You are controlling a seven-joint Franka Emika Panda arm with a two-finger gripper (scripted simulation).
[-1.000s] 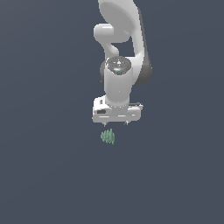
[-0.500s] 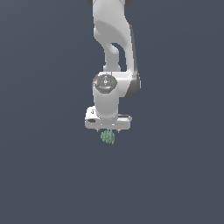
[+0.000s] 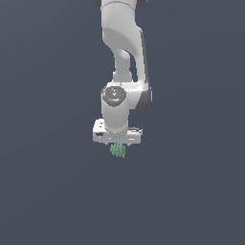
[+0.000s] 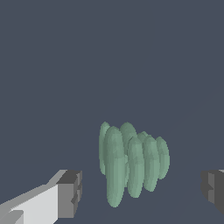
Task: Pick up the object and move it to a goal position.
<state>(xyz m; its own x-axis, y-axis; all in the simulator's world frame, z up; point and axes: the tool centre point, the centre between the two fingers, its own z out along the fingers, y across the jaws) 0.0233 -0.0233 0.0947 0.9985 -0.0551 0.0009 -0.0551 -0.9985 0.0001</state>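
Item 1, arm (image 3: 125,52): white Panda, smooth glossy rounded links, reaching straight down from the top of the exterior view against a plain slate-grey ground.

Item 2, gripper (image 3: 117,143): white boxy body with dark grey squared pads. In the wrist view the gripper (image 4: 142,192) is standing released, one finger (image 4: 65,194) on either side of the object with clear gaps showing; nothing is being grasped.

Item 3, object (image 4: 131,162): pale green lump made of several upright, rounded ridges pressed side by side, matte, far smaller than the gripper. It is sitting between the open fingers, touching neither. In the exterior view the object (image 3: 117,150) is showing just under the gripper body.

Step in hand, as judged: positioning around the object ahead of closing. To do it well, the pads should be closing evenly across the ridged flanks, centred on the lump's mass. The bumpy, rounded surface is likely offering poor flat contact, so a slow squeeze is advisable. No goal marker is showing.
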